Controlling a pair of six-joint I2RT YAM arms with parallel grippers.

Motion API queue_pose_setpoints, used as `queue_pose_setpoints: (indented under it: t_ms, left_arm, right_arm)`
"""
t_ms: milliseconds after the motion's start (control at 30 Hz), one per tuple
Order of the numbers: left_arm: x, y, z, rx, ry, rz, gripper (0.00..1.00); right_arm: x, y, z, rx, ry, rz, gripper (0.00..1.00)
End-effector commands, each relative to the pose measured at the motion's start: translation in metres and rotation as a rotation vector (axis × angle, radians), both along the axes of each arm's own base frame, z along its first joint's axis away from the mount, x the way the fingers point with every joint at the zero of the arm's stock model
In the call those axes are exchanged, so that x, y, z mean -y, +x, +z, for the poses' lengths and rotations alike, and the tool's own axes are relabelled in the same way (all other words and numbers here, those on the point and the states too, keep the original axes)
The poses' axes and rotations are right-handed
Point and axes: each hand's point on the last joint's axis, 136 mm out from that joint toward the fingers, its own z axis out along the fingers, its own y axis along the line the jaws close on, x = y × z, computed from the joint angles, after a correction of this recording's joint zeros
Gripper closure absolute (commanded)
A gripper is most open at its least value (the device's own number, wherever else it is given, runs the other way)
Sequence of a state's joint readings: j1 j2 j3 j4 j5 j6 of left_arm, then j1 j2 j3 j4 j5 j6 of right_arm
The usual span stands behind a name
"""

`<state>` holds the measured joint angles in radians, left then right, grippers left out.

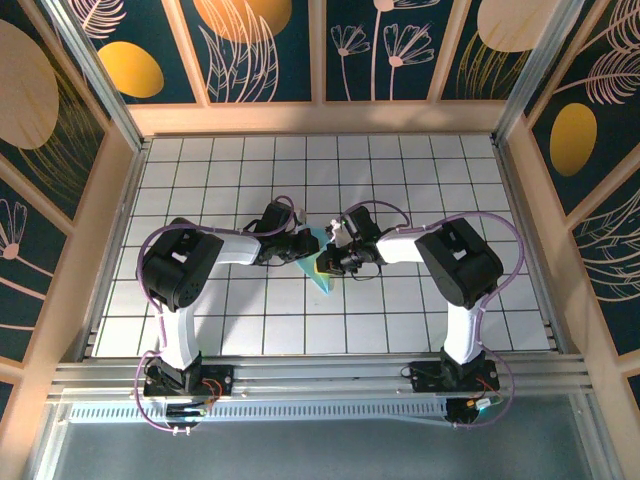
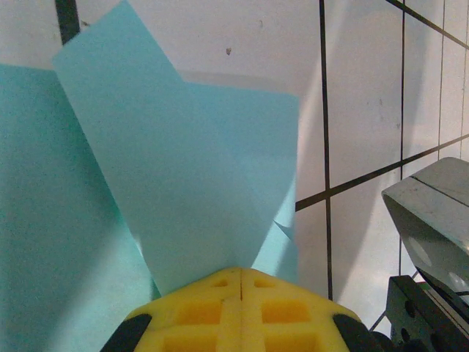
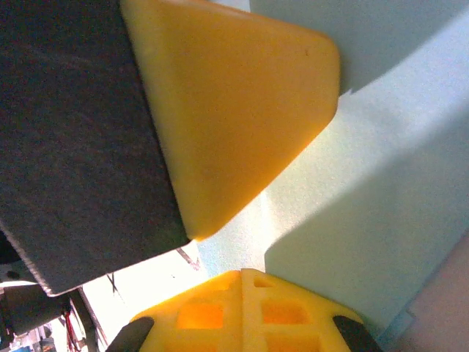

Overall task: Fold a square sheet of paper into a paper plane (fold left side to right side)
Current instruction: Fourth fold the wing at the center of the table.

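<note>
Left arm [image 1: 185, 270]: stands on the aluminium rail [image 1: 300, 375] at the near edge, left of centre, and reaches inward toward the middle of the table [image 1: 420, 180].
Left claw [image 1: 303, 252]: closed. In the left wrist view its yellow fingertips [image 2: 238, 308] are pressed together with only a seam between them. They sit at the lower end of a folded flap. I cannot tell whether the flap is pinched or only touched.
Square sheet of paper [image 1: 322, 280]: light blue, lying on the white grid tiles at the table's centre, between the two claws and partly under them. From above it reads as a narrow shape with a point toward the near edge. In the left wrist view, the paper [image 2: 183, 169] shows a slanted flap over a flat layer, with a shadow along its upper right edge.
Right claw [image 1: 332, 264]: closed. In the right wrist view its yellow fingertips [image 3: 240, 312] meet over the paper [image 3: 381, 183]. The left claw's yellow finger [image 3: 234, 110] and dark body are just beside it.
Right arm [image 1: 455, 265]: stands on the same rail, right of centre, and reaches inward. A grey part of it [image 2: 432, 213] shows at the right of the left wrist view.
Walls [image 1: 260, 50]: dark blue panels with orange shapes and line-drawn plants, in pale wooden frames.
</note>
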<state>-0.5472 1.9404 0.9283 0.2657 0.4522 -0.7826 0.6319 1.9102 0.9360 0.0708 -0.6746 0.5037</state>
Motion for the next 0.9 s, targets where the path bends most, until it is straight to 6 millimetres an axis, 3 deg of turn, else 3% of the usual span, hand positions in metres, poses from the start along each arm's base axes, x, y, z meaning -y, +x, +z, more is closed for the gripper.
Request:
queue_pose_setpoints:
  t_ms: [0,600,867]
  left_arm:
    - [-0.023,-0.011,-0.031,-0.073,0.105,0.054,1.00]
    - [-0.025,-0.011,-0.034,-0.080,0.115,0.063,1.00]
    - [-0.026,-0.011,-0.035,-0.081,0.120,0.064,1.00]
  right_arm:
    - [0.009,-0.021,-0.018,-0.060,-0.064,0.029,1.00]
    - [0.024,-0.064,-0.024,-0.143,-0.103,0.070,1.00]
    - [0.028,-0.062,-0.021,-0.118,-0.119,0.055,1.00]
